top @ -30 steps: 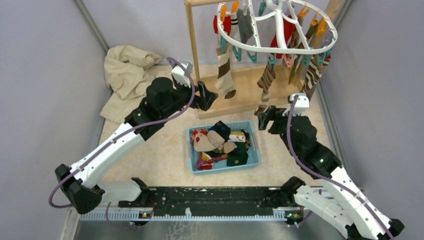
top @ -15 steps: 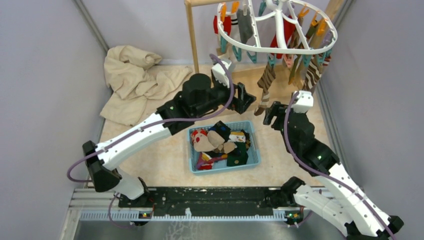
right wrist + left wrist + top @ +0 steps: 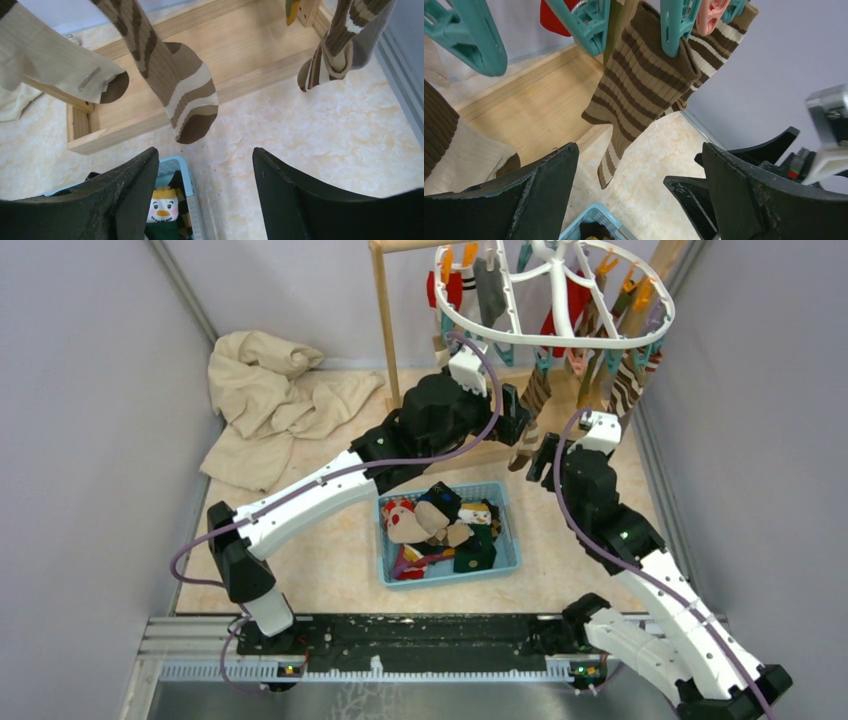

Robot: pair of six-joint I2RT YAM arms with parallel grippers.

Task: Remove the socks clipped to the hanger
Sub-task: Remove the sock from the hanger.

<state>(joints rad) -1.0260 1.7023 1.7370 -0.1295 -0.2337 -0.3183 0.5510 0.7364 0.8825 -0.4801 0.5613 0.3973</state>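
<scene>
Moved: left end effector [image 3: 512, 412] swung rightward, beneath white plastic oval hanger [image 3: 520, 340]
Left state: wide open, empty, brown-and-cream striped sock [image 3: 644, 85] ahead
Right end effector [image 3: 204, 155]: parted, holding nothing

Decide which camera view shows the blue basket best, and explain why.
Top external: the whole blue basket is in view, all four sides. Left wrist catches only one corner; right wrist shows just part of its rim.
</scene>
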